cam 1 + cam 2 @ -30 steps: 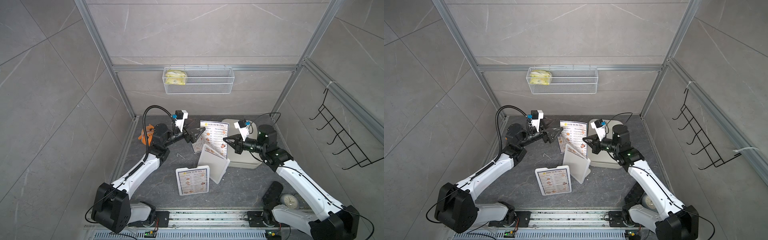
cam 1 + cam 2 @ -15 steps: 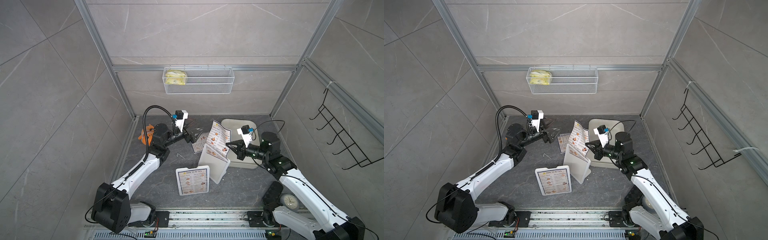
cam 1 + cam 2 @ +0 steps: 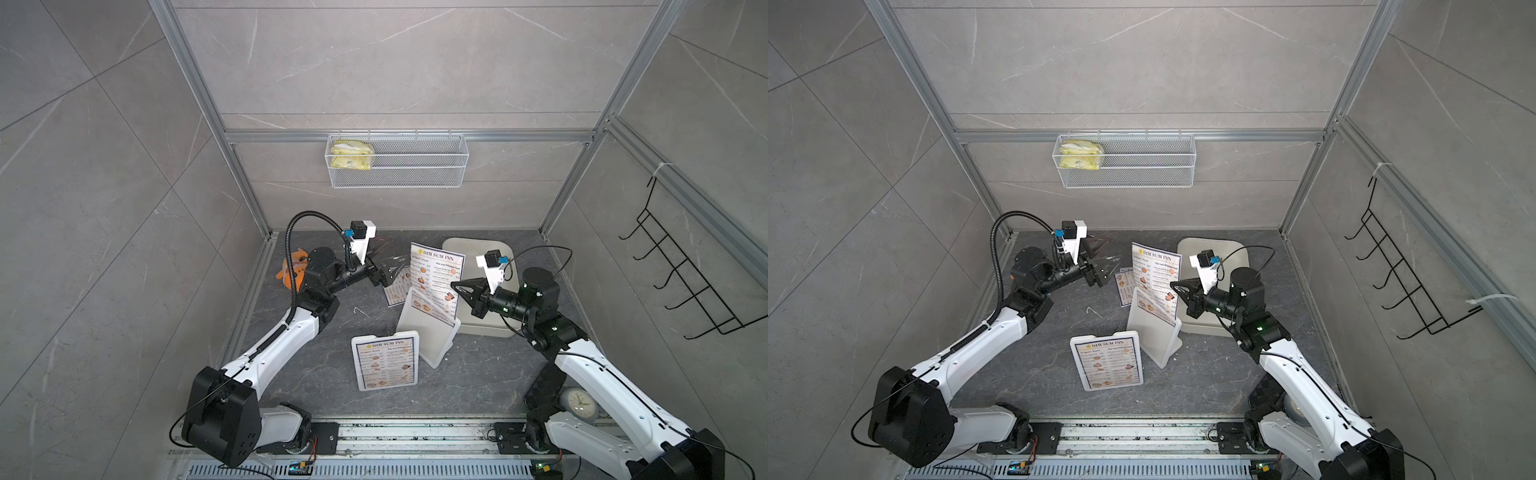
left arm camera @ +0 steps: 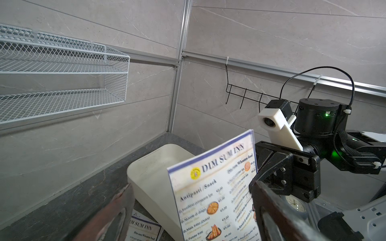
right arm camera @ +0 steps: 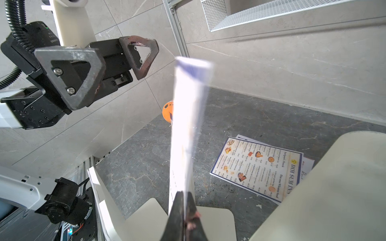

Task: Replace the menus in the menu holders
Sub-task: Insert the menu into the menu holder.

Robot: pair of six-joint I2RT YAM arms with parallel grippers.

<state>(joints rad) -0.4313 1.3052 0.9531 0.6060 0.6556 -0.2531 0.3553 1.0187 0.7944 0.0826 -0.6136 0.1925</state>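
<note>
Our right hand (image 3: 454, 286) is pressed together on the side edge of a DIM SUM INN menu (image 3: 436, 270), holding the sheet nearly upright above the counter (image 3: 324, 374) with its lower end seemingly tucked into the tilted menu holder (image 3: 415, 332). We judge the pinch to be the weak point. It is narrow and at one edge, so the thin paper could buckle, twist or slip free. Nothing braces the holder, so any drag through the sheet could tip or slide it. Our left hand (image 5: 109, 92) hangs spread just beside the sheet, gripping nothing, so it offers no support. The menu itself is white with a dark blue border, a round yellow emblem by the heading, and columns of small food photos with prices; seen edge-on from the right wrist it is blurred. Near the front, a second holder (image 3: 386, 387) stands leaning back with a menu inside, loose menus (image 5: 257, 169) lie on the counter behind, and a cream tray (image 3: 469, 243) sits just beside.
</note>
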